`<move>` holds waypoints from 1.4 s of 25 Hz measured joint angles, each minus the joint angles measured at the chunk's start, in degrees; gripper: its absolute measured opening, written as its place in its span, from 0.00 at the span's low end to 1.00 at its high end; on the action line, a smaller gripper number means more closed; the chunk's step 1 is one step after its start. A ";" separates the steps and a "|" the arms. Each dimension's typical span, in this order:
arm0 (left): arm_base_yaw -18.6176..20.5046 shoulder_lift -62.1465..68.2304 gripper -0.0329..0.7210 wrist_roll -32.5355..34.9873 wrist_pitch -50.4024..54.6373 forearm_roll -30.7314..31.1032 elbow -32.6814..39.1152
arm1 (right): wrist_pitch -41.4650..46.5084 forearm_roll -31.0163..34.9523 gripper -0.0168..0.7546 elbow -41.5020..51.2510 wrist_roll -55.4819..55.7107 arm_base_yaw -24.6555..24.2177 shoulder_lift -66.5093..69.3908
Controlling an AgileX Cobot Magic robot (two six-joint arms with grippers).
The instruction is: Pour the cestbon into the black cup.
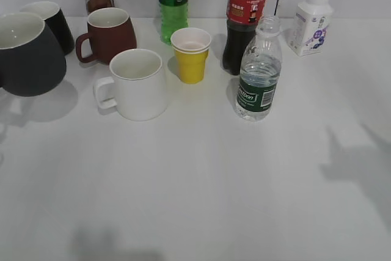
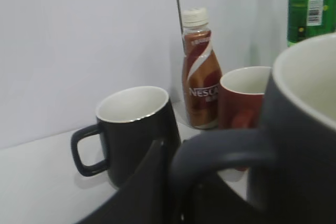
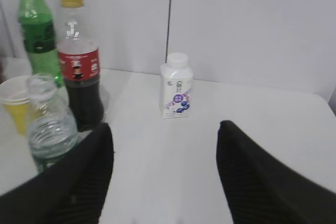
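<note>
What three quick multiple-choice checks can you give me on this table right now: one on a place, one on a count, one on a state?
1. The cestbon stands closest to:
A) the cola bottle
B) the maroon mug
C) the white mug

2. Handled mugs in the exterior view:
A) two
B) four
C) six

3. The right pincer is:
A) open and empty
B) shut on the cestbon
C) shut on the cola bottle

Answers:
1 A, the cola bottle stands just behind it.
2 B, they are the black cup, the small black mug, the maroon mug and the white mug.
3 A, its fingers are spread wide with only the table between them.
</note>
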 joint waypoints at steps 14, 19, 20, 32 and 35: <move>0.00 -1.46 0.09 -1.17 1.13 3.02 0.19 | -31.65 0.13 0.65 2.86 2.63 27.22 39.34; 0.00 -4.37 0.09 -1.30 1.06 3.80 0.19 | -41.79 -0.59 0.81 2.99 7.34 27.41 51.50; 0.00 -5.08 0.09 -1.43 1.26 3.84 0.19 | -44.63 -0.73 0.82 2.99 7.95 27.41 53.61; -8.80 -14.18 0.09 -8.24 18.92 6.56 0.20 | -56.01 -4.09 0.84 -4.46 16.24 27.41 70.88; -12.91 -15.25 0.09 -8.24 23.93 6.27 0.25 | -56.17 -4.34 0.83 -8.53 16.75 27.41 74.61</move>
